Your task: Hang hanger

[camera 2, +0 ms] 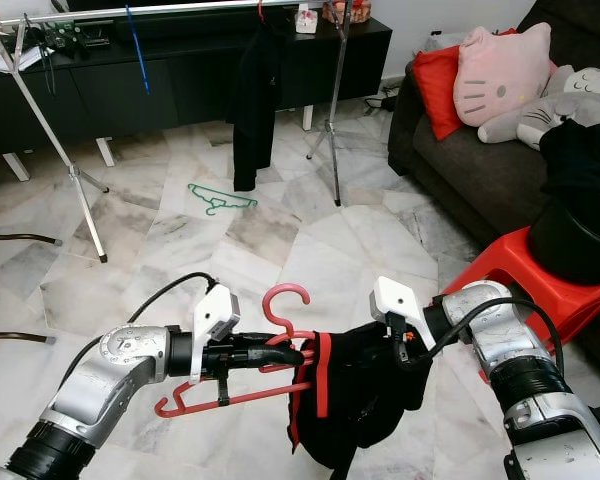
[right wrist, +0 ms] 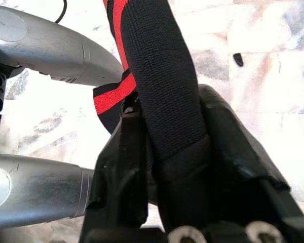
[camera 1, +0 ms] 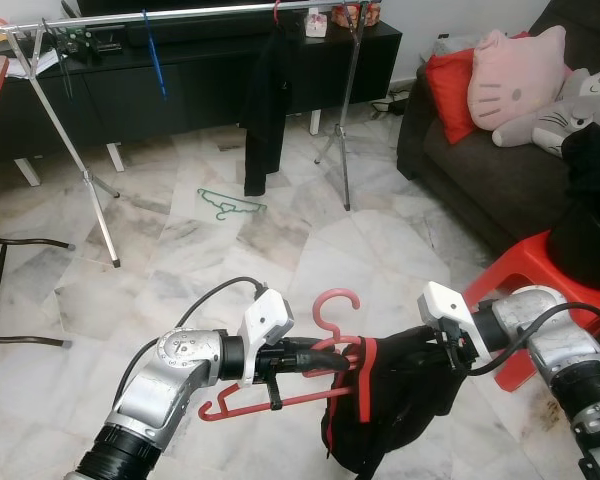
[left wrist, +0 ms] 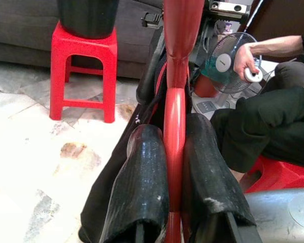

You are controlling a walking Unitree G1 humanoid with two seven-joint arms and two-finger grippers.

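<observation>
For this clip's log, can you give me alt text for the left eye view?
The left gripper clamps a red hanger while the right gripper grips the black garment draped on it. A clothes rack stands across the marble floor.

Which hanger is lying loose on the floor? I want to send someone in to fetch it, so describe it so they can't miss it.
Start at the metal clothes rack standing before the dark TV cabinet. On the marble floor just in front of it, beside the hanging black garment, lies the green hanger. It is thin, green and bare, whereas the red hanger is held in the left gripper.
</observation>
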